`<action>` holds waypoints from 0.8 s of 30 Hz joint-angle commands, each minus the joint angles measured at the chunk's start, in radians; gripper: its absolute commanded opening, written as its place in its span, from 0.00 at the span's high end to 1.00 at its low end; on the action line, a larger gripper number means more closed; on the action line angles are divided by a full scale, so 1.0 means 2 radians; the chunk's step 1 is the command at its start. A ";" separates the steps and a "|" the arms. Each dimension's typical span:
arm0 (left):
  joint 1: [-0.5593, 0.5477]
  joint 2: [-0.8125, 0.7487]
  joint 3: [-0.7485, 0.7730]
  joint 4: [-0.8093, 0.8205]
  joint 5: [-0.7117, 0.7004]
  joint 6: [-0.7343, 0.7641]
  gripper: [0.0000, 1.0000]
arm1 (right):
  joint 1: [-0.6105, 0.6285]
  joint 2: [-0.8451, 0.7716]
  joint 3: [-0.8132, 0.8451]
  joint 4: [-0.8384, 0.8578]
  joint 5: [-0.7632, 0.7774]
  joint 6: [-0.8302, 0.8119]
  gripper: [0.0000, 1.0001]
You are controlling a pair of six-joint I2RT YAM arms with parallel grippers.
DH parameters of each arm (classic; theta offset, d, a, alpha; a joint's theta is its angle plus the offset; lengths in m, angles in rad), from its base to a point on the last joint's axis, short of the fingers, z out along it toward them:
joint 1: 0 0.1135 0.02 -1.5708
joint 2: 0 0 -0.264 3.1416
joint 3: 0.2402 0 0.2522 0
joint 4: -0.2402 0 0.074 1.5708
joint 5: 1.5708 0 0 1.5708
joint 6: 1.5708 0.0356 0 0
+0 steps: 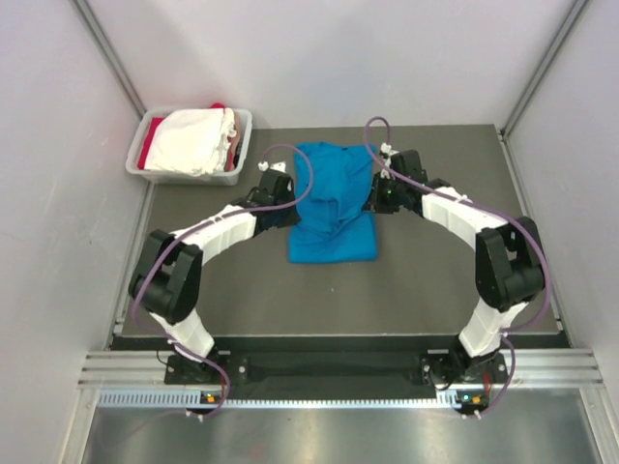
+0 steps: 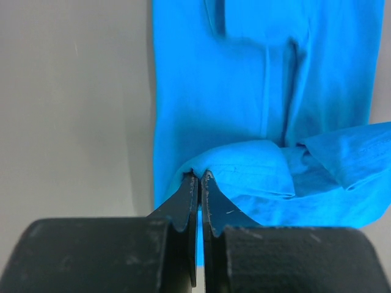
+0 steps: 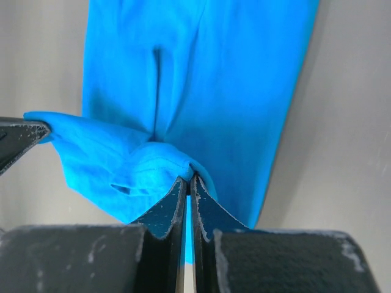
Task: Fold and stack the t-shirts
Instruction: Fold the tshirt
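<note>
Closest in, the left gripper (image 2: pixel 200 177) is clamped on a pinch of the blue t-shirt (image 2: pixel 244 110) at that shirt's left edge, its jaws pressed together with a thin fold of cloth between the tips. The right gripper (image 3: pixel 188 180) is clamped the same way on the shirt's right edge. Between the two pinches the cloth is lifted and bunched into a rumpled, sagging ridge across the shirt's middle, while the shirt's near part lies flat on the dark table (image 1: pixel 426 280). By the look of it, a fold is under way. The danger lies in the thin grips: each holds only a small nip, so an uneven or hasty pull could slip an edge free, or drag the whole shirt askew and leave a crooked, creased fold. The slack ridge could also tuck under itself. Farther off, beyond the shirt's far left corner, a pale grey tub (image 1: pixel 145 164) holds a white t-shirt (image 1: pixel 198 140) with a red t-shirt (image 1: pixel 152 147) beside it.
</note>
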 commanded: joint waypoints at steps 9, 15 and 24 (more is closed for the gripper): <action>0.033 0.102 0.088 0.049 0.033 -0.002 1.00 | -0.031 0.091 0.088 0.035 -0.015 0.002 1.00; 0.042 0.128 0.108 0.058 0.038 -0.003 1.00 | -0.041 0.117 0.105 0.033 -0.012 0.001 1.00; 0.048 0.138 0.133 0.057 0.038 0.004 1.00 | -0.056 0.127 0.114 0.033 -0.014 -0.002 1.00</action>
